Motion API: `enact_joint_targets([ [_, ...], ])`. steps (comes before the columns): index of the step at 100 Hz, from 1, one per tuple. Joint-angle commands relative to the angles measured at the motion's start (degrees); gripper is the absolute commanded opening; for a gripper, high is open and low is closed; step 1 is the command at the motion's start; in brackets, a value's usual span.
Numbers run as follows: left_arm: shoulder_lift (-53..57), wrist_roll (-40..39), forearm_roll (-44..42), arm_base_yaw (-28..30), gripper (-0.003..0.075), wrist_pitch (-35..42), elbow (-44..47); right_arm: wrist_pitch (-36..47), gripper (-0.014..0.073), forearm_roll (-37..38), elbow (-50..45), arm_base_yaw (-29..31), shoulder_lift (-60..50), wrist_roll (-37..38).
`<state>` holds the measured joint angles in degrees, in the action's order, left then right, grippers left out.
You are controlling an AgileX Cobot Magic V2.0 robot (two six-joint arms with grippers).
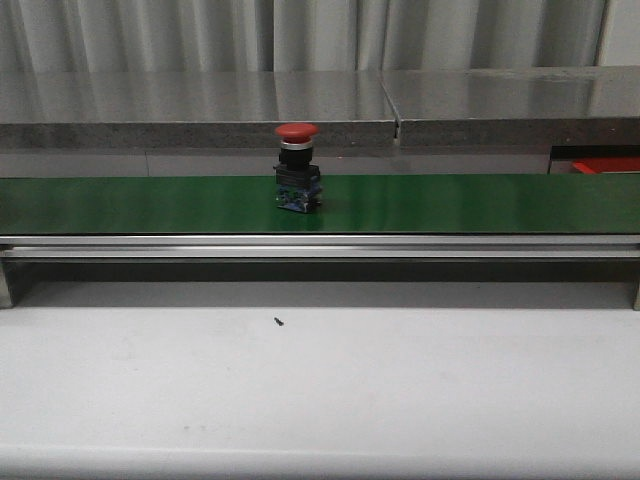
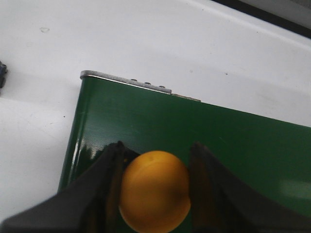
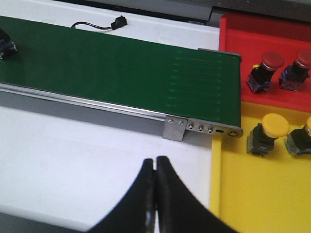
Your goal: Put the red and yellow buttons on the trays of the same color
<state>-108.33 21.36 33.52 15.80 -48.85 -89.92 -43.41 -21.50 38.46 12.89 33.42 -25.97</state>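
My left gripper (image 2: 158,148) is shut on a yellow button (image 2: 154,190), its fingers (image 2: 109,179) pressed on both sides of the round cap, above the end of the green belt (image 2: 233,141). A red button (image 1: 297,165) stands upright on the belt (image 1: 150,205) near the middle; its dark base shows in the right wrist view (image 3: 6,46). My right gripper (image 3: 155,162) is shut and empty over the white table beside the belt's other end. The red tray (image 3: 238,34) holds two red buttons (image 3: 265,70). The yellow tray (image 3: 252,194) holds two yellow buttons (image 3: 266,133). Neither gripper shows in the front view.
The conveyor's metal rail (image 1: 320,245) runs along the belt's near side. A small black sensor with a cable (image 3: 116,22) lies behind the belt. A tiny black speck (image 1: 278,322) lies on the white table. The red tray's corner (image 1: 605,165) shows at far right.
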Motion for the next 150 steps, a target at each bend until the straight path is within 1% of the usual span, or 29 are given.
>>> enact_joint_targets([
  [1, 2.24, 0.14, 1.94, -0.29, -0.0018, 1.52, -1.41, 3.17, -0.0066, -0.67, 1.5, -0.08, -0.07, -0.3],
  [16, 1.01, 0.14, 1.94, -0.29, -0.0013, 1.2, -1.29, 3.17, -0.0066, -0.67, 1.5, -0.08, -0.07, -0.3],
  [21, 1.01, 0.14, 1.94, -0.29, 0.0008, 1.2, -1.16, 3.17, -0.0066, -0.67, 1.5, -0.08, -0.07, -0.3],
  [25, 1.01, 0.14, 1.94, -0.29, 0.0048, 1.2, -1.16, 3.17, -0.0066, -0.67, 1.5, -0.08, -0.07, -0.3],
  [28, 1.01, 0.14, 1.94, -0.29, 0.0086, 1.2, -1.16, 3.17, -0.0066, -0.67, 1.5, -0.08, -0.07, -0.3],
  [35, 1.01, 0.25, 1.94, -0.29, 0.022, 0.81, -1.16, 3.17, -0.0066, -0.67, 1.5, -0.08, -0.07, -0.3],
  [38, 1.01, 0.25, 1.94, -0.29, 0.0304, 0.56, -1.16, 3.17, -0.0066, -0.67, 1.5, -0.08, -0.07, -0.3],
  [39, 1.01, 0.25, 1.94, -0.29, 0.0321, 0.56, -1.16, 3.17, -0.0066, -0.67, 1.5, -0.08, -0.07, -0.3],
  [40, 1.01, 0.25, 1.94, -0.29, 0.0356, 0.56, -1.16, 3.17, -0.0066, -0.67, 1.5, -0.08, -0.07, -0.3],
  [42, 1.01, 0.25, 1.94, -0.29, 0.0391, 0.56, -1.16, 3.17, -0.0066, -0.67, 1.5, -0.08, -0.07, -0.3],
  [43, 1.01, 0.25, 1.94, -0.29, 0.0424, 0.56, -1.16, 3.17, -0.0066, -0.67, 1.5, -0.08, -0.07, -0.3],
  [47, 1.01, 0.25, 1.94, -0.29, 0.0516, 0.56, -1.16, 3.17, -0.0066, -0.67, 1.5, -0.08, -0.07, -0.3],
  [54, 1.01, 0.25, 1.94, -0.29, 0.0626, 0.56, -1.16, 3.17, -0.0066, -0.67, 1.5, -0.08, -0.07, -0.3],
  [59, 1.01, 0.25, 1.94, -0.29, 0.0668, 0.56, -1.16, 3.17, -0.0066, -0.67, 1.5, -0.08, -0.07, -0.3],
  [62, 1.11, 0.25, 1.94, -0.29, 0.0678, 0.46, -1.16, 3.17, -0.0066, -0.67, 1.5, -0.08, -0.07, -0.3],
  [83, 2.35, 0.4, 4.4, -0.29, 0.0672, 0.43, -1.16, 3.17, -0.0066, -0.67, 1.5, -0.08, -0.07, -0.3],
  [103, 5.21, 5.03, 10.65, -0.29, 0.0672, 0.77, -2.61, 3.17, -0.0066, -0.67, 1.5, -0.08, -0.07, -0.3],
  [121, 7.81, 7.55, 14.67, -0.29, 0.0672, -2.74, -6.14, 3.17, -0.0066, -0.67, 1.5, -0.08, -0.07, -0.3],
  [139, 13.4, 12.54, 17.12, -0.29, 0.0672, -2.74, -5.8, 3.17, -0.0066, -0.67, 1.5, -0.08, -0.07, -0.3],
  [150, 18.2, 15.6, 17.64, -0.29, 0.0672, -1.27, -3.14, 3.17, -0.0066, -0.67, 1.5, -0.08, -0.07, -0.3],
])
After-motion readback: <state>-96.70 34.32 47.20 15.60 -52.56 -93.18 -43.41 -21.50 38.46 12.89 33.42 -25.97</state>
